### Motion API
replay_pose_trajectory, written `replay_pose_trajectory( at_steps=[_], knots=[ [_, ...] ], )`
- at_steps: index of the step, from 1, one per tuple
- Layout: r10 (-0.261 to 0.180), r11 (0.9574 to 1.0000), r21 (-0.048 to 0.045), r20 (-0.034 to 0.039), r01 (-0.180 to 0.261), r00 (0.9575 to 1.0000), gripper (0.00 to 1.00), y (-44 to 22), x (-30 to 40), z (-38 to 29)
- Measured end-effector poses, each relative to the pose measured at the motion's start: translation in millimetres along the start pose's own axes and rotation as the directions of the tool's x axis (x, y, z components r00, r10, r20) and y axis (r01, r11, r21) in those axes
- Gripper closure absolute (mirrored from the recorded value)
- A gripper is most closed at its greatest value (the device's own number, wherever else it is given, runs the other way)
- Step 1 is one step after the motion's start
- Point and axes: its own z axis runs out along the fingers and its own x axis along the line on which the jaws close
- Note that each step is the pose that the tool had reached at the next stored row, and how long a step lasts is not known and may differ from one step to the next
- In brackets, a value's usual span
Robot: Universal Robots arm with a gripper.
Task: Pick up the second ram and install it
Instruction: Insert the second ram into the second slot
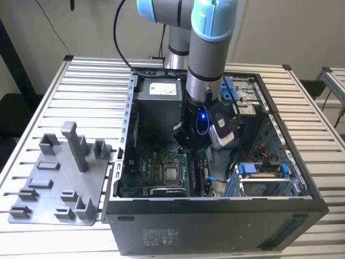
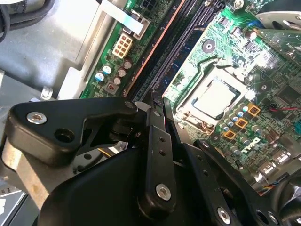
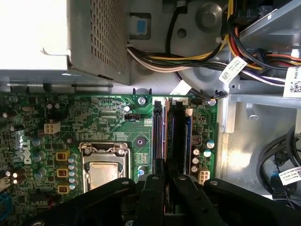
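My gripper reaches down inside the open computer case, low over the green motherboard. In both wrist views its black fingers stand close together over the near end of the long black memory slots. The second ram is a thin dark stick with a copper-coloured edge. It stands along the slot line and runs in between the fingertips, so the gripper looks shut on it. From the second wrist view the same stick leads straight to the gripper. How deep it sits in the slot is hidden.
The silver processor socket lies beside the slots. A power supply box and bundled cables crowd the far end of the case. A grey plastic tray with upright posts rests on the slatted table at the exterior view's left.
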Motion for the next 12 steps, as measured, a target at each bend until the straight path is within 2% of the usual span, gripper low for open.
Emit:
replay_pose_trajectory(
  at_steps=[5,12],
  knots=[
    [0.006,1.0000,-0.0002,-0.0002,-0.006,1.0000,0.86,0.0,0.0,0.1],
    [0.011,0.9999,-0.0093,-0.0006,-0.011,0.9999,0.86,-4.3,0.0,-2.9]
  ],
)
